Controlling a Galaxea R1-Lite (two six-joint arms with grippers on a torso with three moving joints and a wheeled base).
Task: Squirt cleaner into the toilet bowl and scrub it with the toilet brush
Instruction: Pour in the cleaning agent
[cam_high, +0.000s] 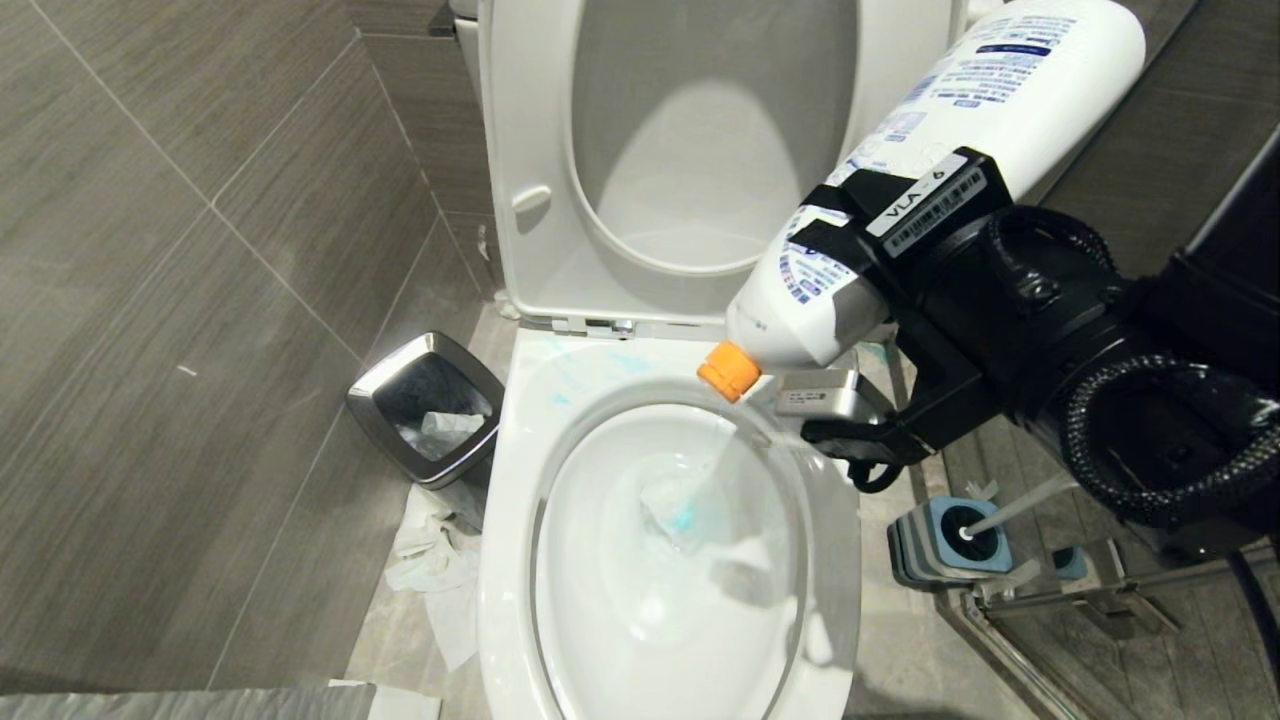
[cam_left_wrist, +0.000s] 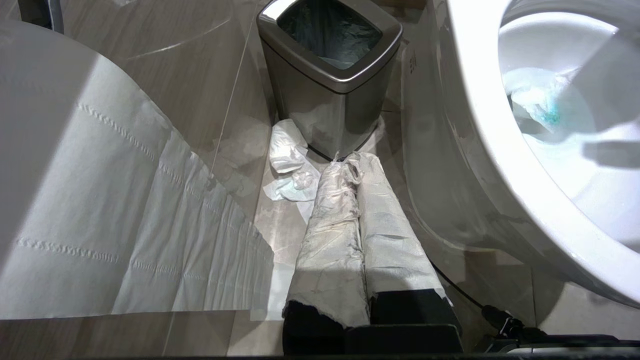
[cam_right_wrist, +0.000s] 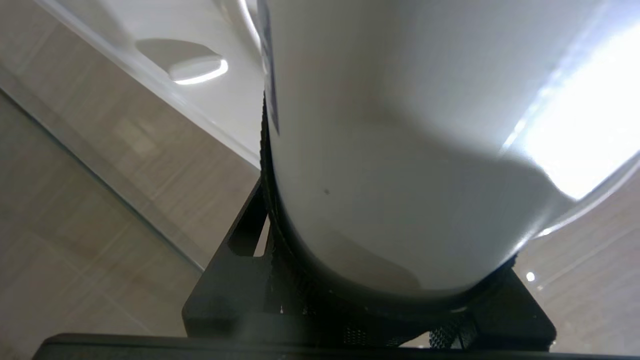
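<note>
My right gripper (cam_high: 868, 248) is shut on a white cleaner bottle (cam_high: 960, 120) with blue print. The bottle is tilted, its orange nozzle (cam_high: 729, 370) pointing down over the back rim of the toilet bowl (cam_high: 520, 480). That bottle (cam_right_wrist: 400, 150) fills the right wrist view. Turquoise cleaner (cam_high: 685, 520) tints wet paper in the bowl's water, and faint blue smears (cam_high: 580, 372) mark the rim. The toilet brush (cam_high: 1020, 505) stands in its blue-and-grey holder (cam_high: 950, 545) on the floor right of the bowl. My left gripper (cam_left_wrist: 350, 162), its fingers wrapped in pale covering, hangs shut and empty low beside the bowl.
A steel bin (cam_high: 425, 405) with a black liner stands left of the bowl, crumpled tissue (cam_high: 430, 560) on the floor around it. The seat and lid (cam_high: 700, 150) are raised. A toilet paper sheet (cam_left_wrist: 100, 200) hangs close to the left wrist. A steel shower-door bar (cam_high: 1100, 590) lies in front and to the right of the holder.
</note>
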